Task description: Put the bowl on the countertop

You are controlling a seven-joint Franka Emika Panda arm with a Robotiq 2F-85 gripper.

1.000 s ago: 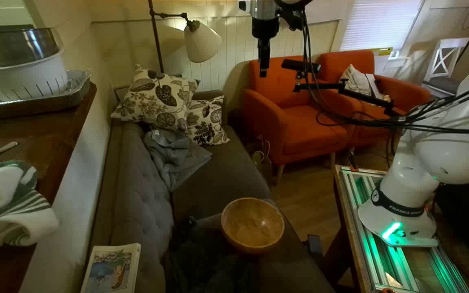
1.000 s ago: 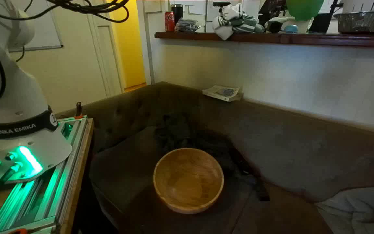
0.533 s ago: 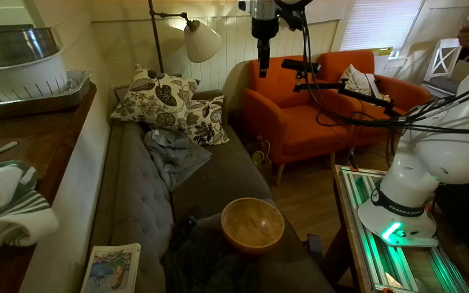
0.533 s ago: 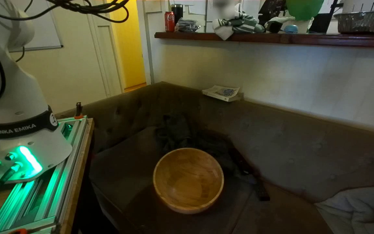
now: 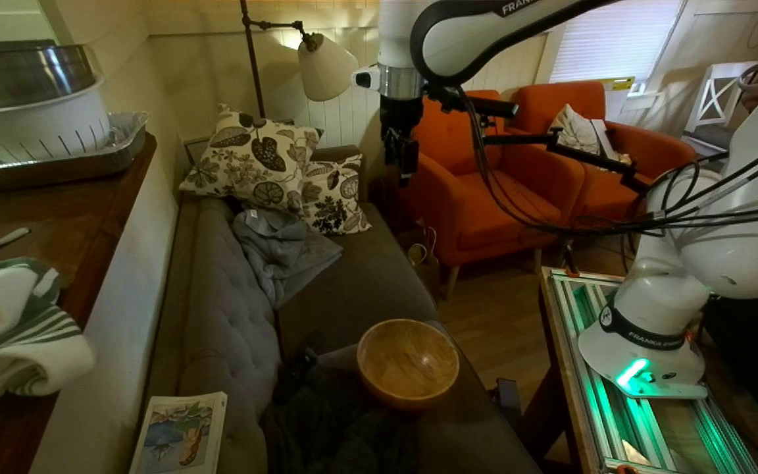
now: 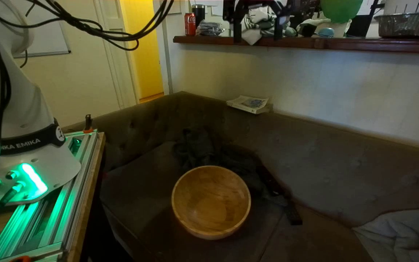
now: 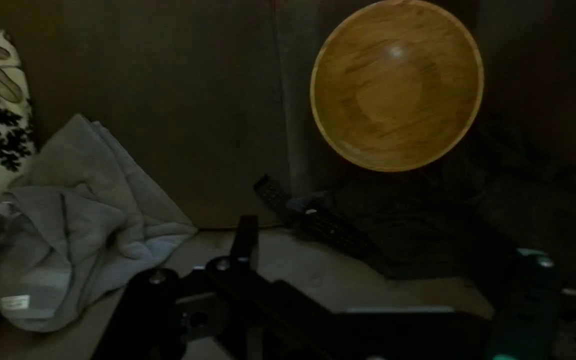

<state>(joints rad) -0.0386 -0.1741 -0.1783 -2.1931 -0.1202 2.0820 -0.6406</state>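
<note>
Nearest ran the long edge of the robot's tabletop (image 6: 83,203), plain wood framing ridged metal rails (image 6: 55,218) tinted green. Past that edge, across a gap, there sat the bowl (image 6: 211,202), upright on the brown sofa seat (image 6: 136,189)! Much higher and well apart hung the gripper (image 6: 257,34), jaws spread wide, nothing held; in the wrist view the bowl lay clear of both fingertips (image 7: 247,235). Round, wide-mouthed, tan wood with streaky grain, the bowl caught a bright glint inside. Right behind it, a dark, crumpled cloth (image 6: 198,149); and over at the tabletop's far corner stood a small black fitting (image 6: 88,122) on an orange foot. On to the sofa back (image 6: 333,156), soft-looking, dimpled with buttons, a paperback book (image 6: 247,103) flat along its top. And farther still, the countertop (image 6: 340,44): long, straight, dark reddish wood, with a striped towel (image 5: 14,332) slumped over its edge, a ridged foil tray (image 6: 409,25) and, near one end, a shiny red can (image 6: 190,24).
</note>
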